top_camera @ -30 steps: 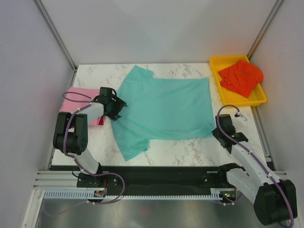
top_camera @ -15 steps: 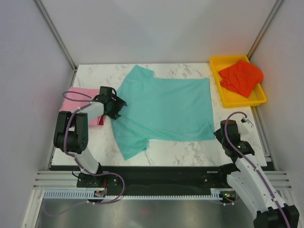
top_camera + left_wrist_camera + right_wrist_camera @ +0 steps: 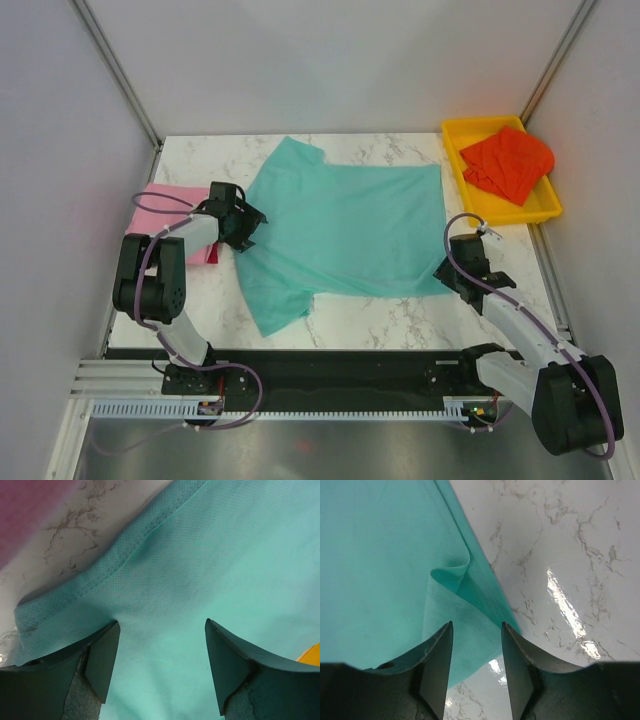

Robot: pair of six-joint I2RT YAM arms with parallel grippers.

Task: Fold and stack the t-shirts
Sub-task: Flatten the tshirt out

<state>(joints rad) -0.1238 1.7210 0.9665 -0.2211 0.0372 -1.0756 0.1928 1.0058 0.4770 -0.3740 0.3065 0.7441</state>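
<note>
Right gripper (image 3: 476,625) back at right corner of teal t-shirt (image 3: 350,225) spread on marble table (image 3: 400,320), jaws apart astride 1 curled hem fold, contact unclear, left gripper (image 3: 162,622) unmoved, apart over fine-mesh knit.

White marble table (image 3: 400,322), pale grey walls (image 3: 350,60)

Teal t-shirt (image 3: 345,235) lies spread flat centrally, pink t-shirt (image 3: 160,205) folded at left, orange-red t-shirt (image 3: 508,165) crumpled far right.

Right gripper (image 3: 446,273) is swinging back onto the teal t-shirt (image 3: 350,230) at its near right corner, fingers (image 3: 437,650) spreading; the corner is possibly shifting.
</note>
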